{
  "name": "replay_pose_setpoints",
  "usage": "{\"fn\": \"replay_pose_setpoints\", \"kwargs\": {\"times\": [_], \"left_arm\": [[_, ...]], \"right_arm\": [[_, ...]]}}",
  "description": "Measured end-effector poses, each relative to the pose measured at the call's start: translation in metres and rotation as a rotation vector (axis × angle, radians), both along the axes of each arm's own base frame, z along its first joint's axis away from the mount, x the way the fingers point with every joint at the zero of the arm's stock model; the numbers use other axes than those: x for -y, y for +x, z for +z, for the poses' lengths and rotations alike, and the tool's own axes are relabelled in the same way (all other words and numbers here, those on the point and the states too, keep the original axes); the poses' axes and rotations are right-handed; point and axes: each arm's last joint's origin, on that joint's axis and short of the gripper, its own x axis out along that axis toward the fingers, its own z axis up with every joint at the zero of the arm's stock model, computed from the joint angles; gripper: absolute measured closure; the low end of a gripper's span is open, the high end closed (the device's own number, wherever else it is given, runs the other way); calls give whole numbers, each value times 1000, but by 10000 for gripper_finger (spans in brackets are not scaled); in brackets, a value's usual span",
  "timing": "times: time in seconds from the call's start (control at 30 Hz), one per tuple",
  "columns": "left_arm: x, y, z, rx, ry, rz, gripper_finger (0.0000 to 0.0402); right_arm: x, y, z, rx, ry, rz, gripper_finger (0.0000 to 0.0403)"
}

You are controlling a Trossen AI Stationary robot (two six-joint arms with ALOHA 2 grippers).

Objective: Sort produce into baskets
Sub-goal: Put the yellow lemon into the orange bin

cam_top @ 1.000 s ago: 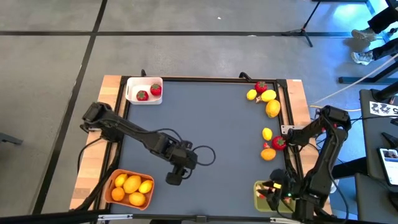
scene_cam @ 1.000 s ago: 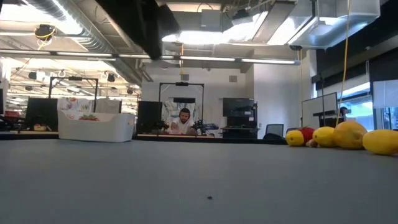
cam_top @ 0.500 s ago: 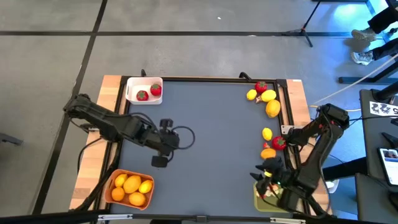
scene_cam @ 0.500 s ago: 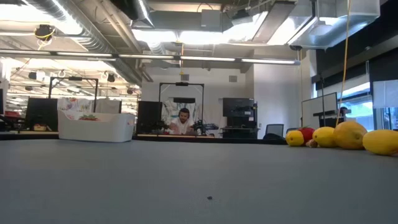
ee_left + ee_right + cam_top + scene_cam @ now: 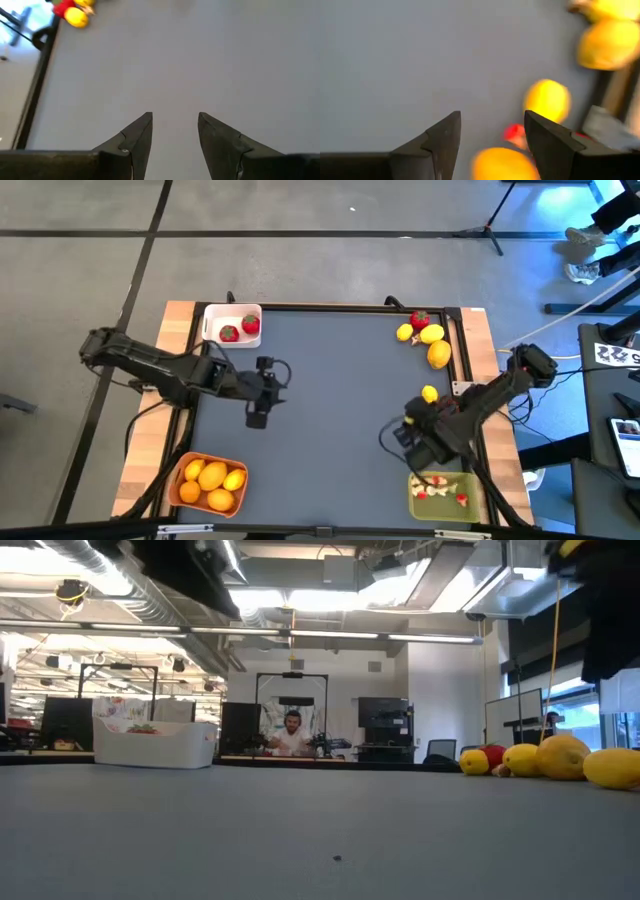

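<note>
Grey matte table [image 5: 340, 380], fruit along its 3 o'clock edge.
My right gripper [image 5: 408, 442] hangs with fingers apart and empty, round glossy lemon [image 5: 429, 394] at its 1 o'clock; my left gripper [image 5: 257, 419], also parted, waits at the table's 9 o'clock side.

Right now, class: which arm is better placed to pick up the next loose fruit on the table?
The right. Its open, empty right gripper hovers beside the loose lemon at the table's right edge. The left gripper, also open and empty, hangs over bare table near the white basket.
</note>
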Motion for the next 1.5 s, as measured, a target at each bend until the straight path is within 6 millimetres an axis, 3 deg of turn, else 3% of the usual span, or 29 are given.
{"fn": "replay_pose_setpoints", "kwargs": {"times": [0.27, 0.63, 0.8, 0.93, 1.23, 1.5], "left_arm": [[-24, 11, -21, 113, 41, 51, 247], [-48, 14, -31, 202, 93, 108, 247], [-56, 14, -33, 193, 96, 138, 247], [-61, 14, -33, 195, 98, 156, 247], [-64, 13, -33, 200, 83, 178, 247], [-62, 14, -33, 207, 41, 164, 247]], "right_arm": [[43, 11, 2, -340, 102, 7, 184], [77, 24, 0, -534, 423, 184, 184], [65, 25, -1, -551, 616, 393, 185], [47, 23, -2, -552, 642, 564, 185], [4, 5, -4, -561, 384, 835, 185], [-18, -12, -4, -572, 289, 937, 185]]}}
